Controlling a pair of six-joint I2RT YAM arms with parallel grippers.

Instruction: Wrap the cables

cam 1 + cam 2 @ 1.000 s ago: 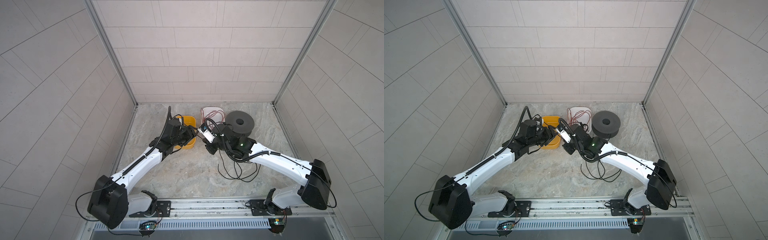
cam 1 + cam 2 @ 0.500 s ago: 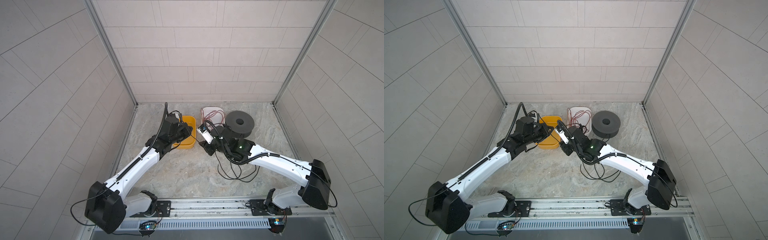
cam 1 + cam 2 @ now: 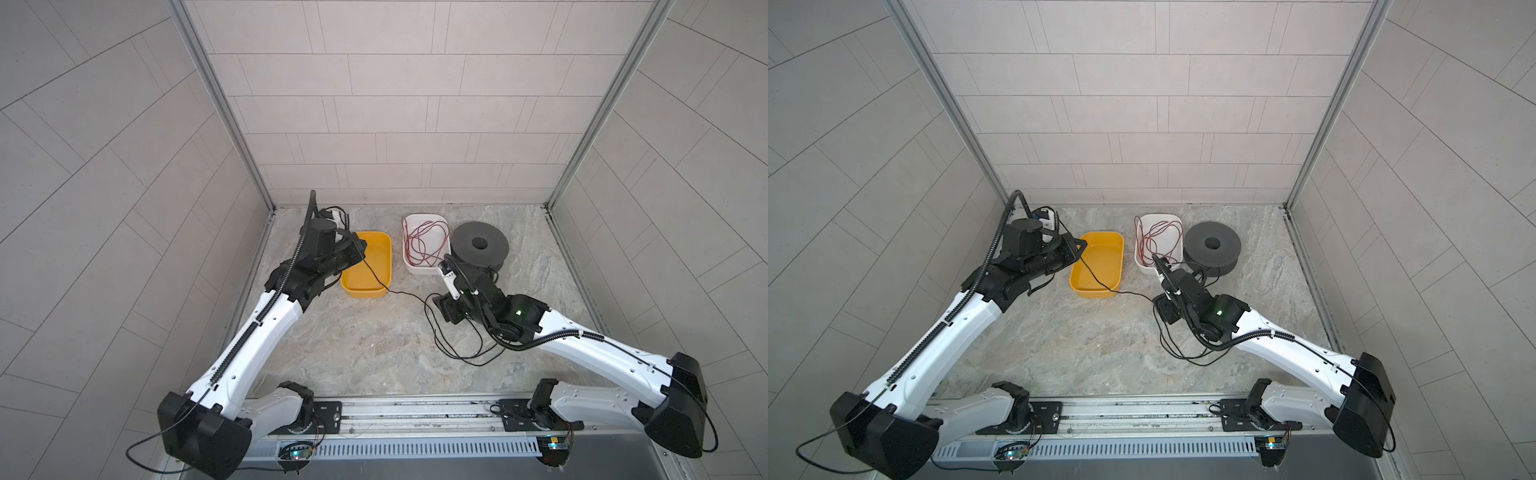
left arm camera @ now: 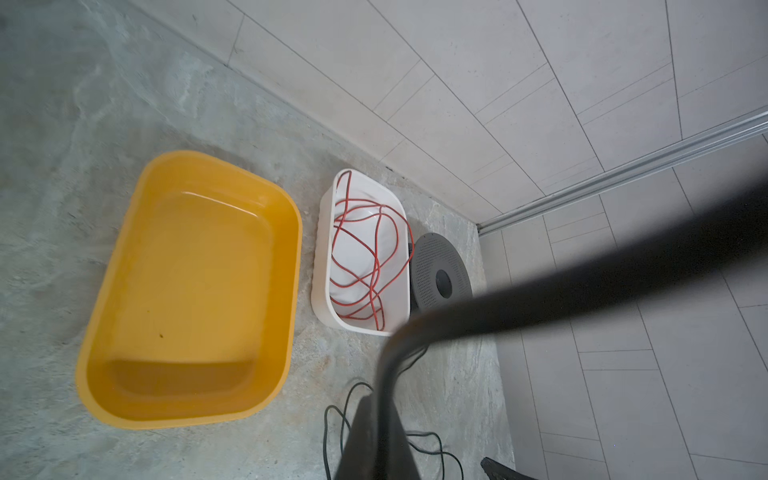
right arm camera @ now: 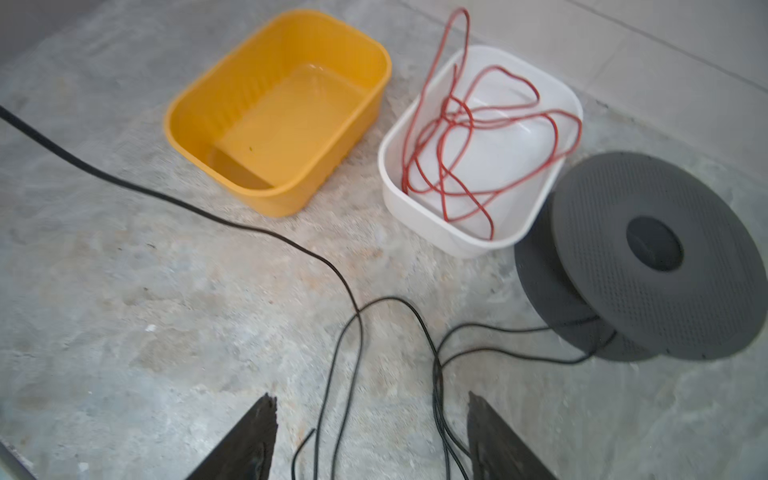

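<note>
Pale tiled walls (image 3: pixel 374 104) close in three sides of a mottled grey stone counter (image 3: pixel 353 345). Read the counter as a dial with 12 at the back wall. The left arm (image 3: pixel 266 328) stretches from 7 o'clock up to 10, its wrist bent toward the centre. The right arm (image 3: pixel 582 345) comes in low from 5 o'clock, elbow folded, to just past centre.

A dark grey spool (image 3: pixel 480 245) sits at 1 o'clock, just beside a white tub (image 3: pixel 415 268) of red wire (image 3: pixel 424 241) at 12. A yellow tub (image 3: pixel 376 253) is at 11.

The left gripper (image 3: pixel 360 249) is clamped on the black cable (image 3: pixel 405 294) above the yellow tub's rim. In the left wrist view the held stretch is a thick dark blur. The right gripper (image 5: pixel 370 397) stands spread, with strands lying between its fingers (image 5: pixel 249 436). Loose loops lie at 4 o'clock, partly hidden under the arm.
</note>
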